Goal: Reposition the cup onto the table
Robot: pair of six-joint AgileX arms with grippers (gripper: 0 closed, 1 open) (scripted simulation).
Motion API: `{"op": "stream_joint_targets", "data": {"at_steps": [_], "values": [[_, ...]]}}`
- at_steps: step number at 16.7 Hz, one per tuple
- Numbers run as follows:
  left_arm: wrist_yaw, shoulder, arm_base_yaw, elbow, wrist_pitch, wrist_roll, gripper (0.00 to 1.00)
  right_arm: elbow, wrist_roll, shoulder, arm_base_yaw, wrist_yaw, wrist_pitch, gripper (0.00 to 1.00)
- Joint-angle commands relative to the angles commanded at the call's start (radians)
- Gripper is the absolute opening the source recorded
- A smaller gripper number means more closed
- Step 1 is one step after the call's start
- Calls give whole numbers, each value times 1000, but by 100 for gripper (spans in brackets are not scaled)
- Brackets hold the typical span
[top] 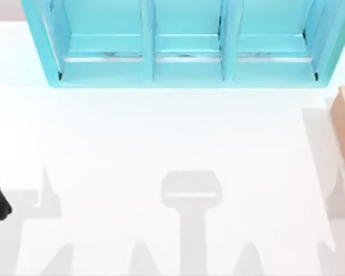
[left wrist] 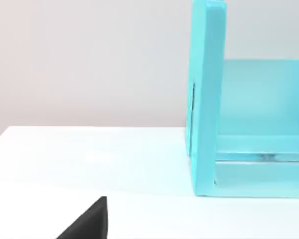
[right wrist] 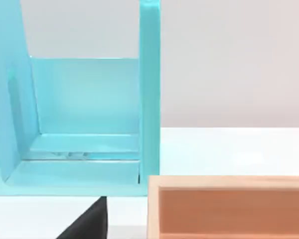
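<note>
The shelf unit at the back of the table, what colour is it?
The shelf unit is turquoise, plainest in the top view.

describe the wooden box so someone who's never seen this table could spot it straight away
Find the big turquoise shelf unit standing along the far side of the white table. Just beyond its right end, at the right edge of the top view, sits the wooden box. It is the one tan thing here, low and open-topped beside the tall shelf.
</note>
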Motion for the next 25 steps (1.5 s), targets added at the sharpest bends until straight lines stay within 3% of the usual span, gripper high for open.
{"op": "stream_joint_targets", "data": {"at_steps": [6, 19, 25], "values": [[0, 0, 0, 0, 0, 0, 100, 106, -46, 109, -55, 0, -109, 100], [0, 0, 0, 0, 0, 0, 100, 919, -382, 1167, -457, -2, -1052, 100], [0, 0, 0, 0, 0, 0, 100, 1120, -466, 1409, -558, -2, -1278, 100]]}}
